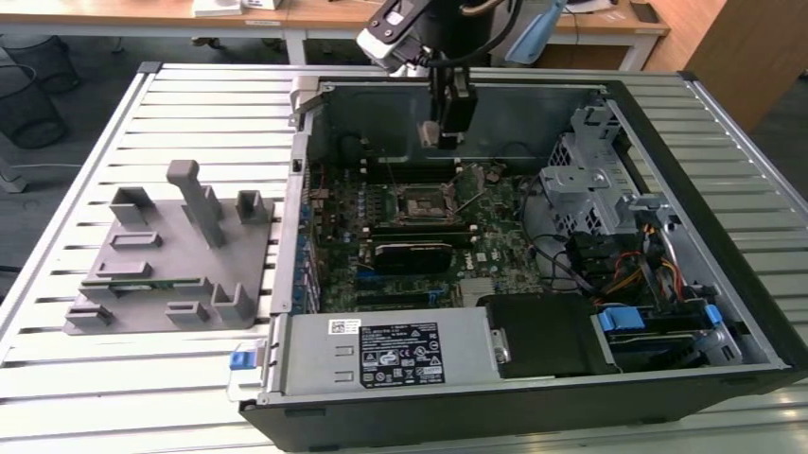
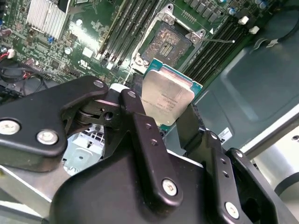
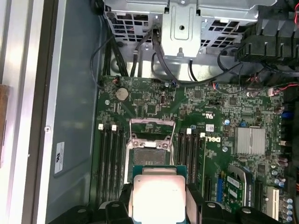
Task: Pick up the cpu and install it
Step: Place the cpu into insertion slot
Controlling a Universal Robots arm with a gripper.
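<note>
- Found the gripper (image 1: 445, 140) hanging straight down from the arm over the open computer case (image 1: 505, 402), with the wrist vertical and the fingertips pointing at the motherboard (image 1: 378, 241).
- Placed it, in the exterior view, above the back part of the case, just beyond the socket (image 1: 423, 201) and well clear of the board.
- Noted the fingers (image 2: 145, 135) clenched on the cpu (image 2: 168, 95), gripping it by two opposite edges with the silvery top turned toward both wrist cameras.
- Located the cpu in the air, raised off the board and not seated. In the first wrist view, saw it near the socket (image 3: 150, 147) but apart from it.
- Recorded the socket open, with its contact field bare and its metal frame lifted.
- Saw the grey plastic fixture (image 1: 177, 255) on the slatted desk (image 1: 189, 104) at the exterior view's left, beside the case and well apart from the gripper.
- Found the upper arm cut off by the top edge of the exterior view.
- Found the cpu's lower part covered by the fingers in the second wrist view and cut off by the frame edge in the first wrist view.
- Unable to tell the cpu's corner marking or the state of the socket pins.
</note>
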